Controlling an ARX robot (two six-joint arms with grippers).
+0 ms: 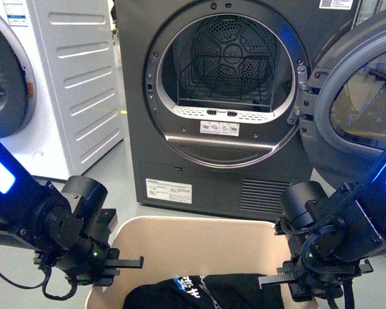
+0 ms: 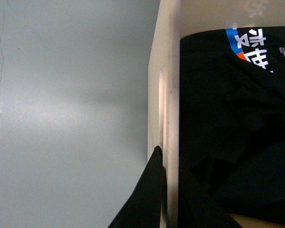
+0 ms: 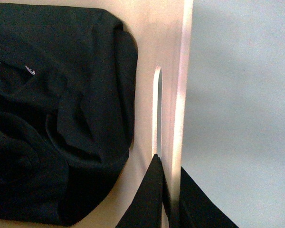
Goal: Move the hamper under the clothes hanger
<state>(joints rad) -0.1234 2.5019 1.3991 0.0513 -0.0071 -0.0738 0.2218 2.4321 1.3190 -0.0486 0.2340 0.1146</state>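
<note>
The left gripper (image 1: pixel 125 264) and right gripper (image 1: pixel 275 278) seem clamped on the beige plastic rectangular hamper's (image 1: pixel 193 230) side walls, just before the dark grey dryer (image 1: pixel 199 168); grasp done, move remains.

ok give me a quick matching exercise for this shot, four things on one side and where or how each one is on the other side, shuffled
Things:
1. hamper
2. dryer door
3. black garment
4. left end effector

Places or states:
A. lying inside the hamper
B. swung open to the right
C. fingers on either side of the hamper's wall
D. beige, standing in front of the dryer

Pairs: 1-D, 2-B, 3-A, 4-C
</note>
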